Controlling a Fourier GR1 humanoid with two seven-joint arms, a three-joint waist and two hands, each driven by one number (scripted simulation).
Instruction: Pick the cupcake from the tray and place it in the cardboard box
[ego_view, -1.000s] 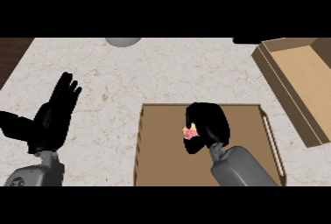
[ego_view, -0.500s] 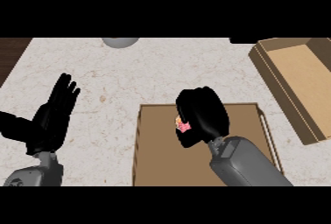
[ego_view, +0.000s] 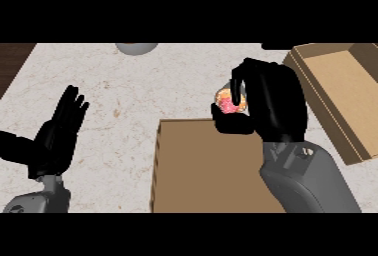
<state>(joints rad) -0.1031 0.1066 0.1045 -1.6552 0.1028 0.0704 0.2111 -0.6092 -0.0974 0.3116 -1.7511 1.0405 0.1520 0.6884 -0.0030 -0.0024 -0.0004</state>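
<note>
My right hand (ego_view: 269, 102) is curled round the cupcake (ego_view: 229, 102), whose pink and orange top shows between thumb and fingers. The hand holds it above the far edge of the brown tray (ego_view: 207, 170), lifted off the tray's surface. The cardboard box (ego_view: 341, 95) lies to the right of the hand, its open inside showing. At the left, my left hand (ego_view: 59, 132) rests open with fingers up over the counter.
A grey round object (ego_view: 136, 48) sits at the counter's far edge, partly cut off. A dark wooden strip (ego_view: 13, 62) borders the counter at the far left. Speckled counter top lies between the left hand and the tray.
My right hand has risen off the tray with the cupcake and moved away toward the far edge and slightly right. The left hand has stayed in place.
</note>
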